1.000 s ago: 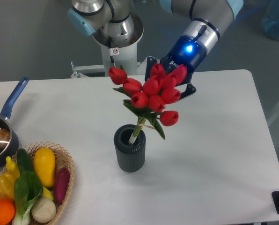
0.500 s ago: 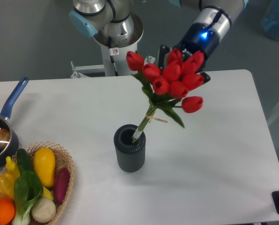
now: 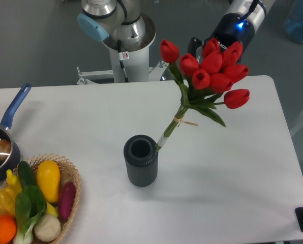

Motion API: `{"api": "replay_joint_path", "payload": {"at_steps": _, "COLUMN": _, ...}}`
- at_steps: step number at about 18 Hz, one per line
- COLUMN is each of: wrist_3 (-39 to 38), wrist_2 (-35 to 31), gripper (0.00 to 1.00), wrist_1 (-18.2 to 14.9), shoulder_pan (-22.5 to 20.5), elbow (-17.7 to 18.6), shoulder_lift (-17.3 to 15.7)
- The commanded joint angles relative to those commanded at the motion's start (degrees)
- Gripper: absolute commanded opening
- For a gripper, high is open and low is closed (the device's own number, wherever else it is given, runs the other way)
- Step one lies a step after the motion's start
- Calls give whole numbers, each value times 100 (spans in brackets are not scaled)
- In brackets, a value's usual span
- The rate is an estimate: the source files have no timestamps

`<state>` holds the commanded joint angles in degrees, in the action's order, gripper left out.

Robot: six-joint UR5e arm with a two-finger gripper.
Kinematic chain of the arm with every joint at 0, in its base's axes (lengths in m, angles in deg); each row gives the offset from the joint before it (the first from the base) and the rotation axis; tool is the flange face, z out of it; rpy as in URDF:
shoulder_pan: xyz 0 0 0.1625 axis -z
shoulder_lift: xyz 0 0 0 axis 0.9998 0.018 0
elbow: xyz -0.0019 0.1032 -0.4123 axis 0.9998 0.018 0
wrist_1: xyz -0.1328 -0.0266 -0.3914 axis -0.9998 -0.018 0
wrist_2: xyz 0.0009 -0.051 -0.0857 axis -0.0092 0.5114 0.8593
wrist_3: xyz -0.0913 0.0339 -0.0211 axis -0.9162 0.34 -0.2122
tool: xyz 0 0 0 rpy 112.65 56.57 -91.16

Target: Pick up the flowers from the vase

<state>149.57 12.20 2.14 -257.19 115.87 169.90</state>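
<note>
**Flowers out of the vase, held up by the arm**

Flowers [image 3: 208, 71]: a bunch of red tulips on green stems, tied with pale string partway down. The bunch is tilted, heads up and to the right, stem ends low at the left. The stem ends sit just beside the upper right rim of the vase [image 3: 141, 160], outside its mouth as far as can be seen. The mouth shows dark and open, nothing standing in it.

Gripper [image 3: 211, 49]: mostly hidden behind the tulip heads. One dark finger shows between the blooms, and the blue-lit wrist rises above them. The bunch hangs in the air at that spot, so the pincer appears clenched on the flowers near the heads; the contact itself is hidden.

Vase stands upright on the white table [image 3: 243, 168], near its middle.

At the left edge: a blue-handled saucepan [image 3: 1, 147], and below it a wicker basket [image 3: 70, 178] full of vegetables and fruit.
</note>
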Motion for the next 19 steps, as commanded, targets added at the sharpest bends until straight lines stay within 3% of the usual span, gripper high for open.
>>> {"api": "replay_joint_path", "payload": {"at_steps": 19, "wrist_3": 836, "wrist_2": -650, "gripper": 34, "wrist_1": 0, "shoulder_pan": -44, "elbow": 52, "shoulder_lift": 18}}
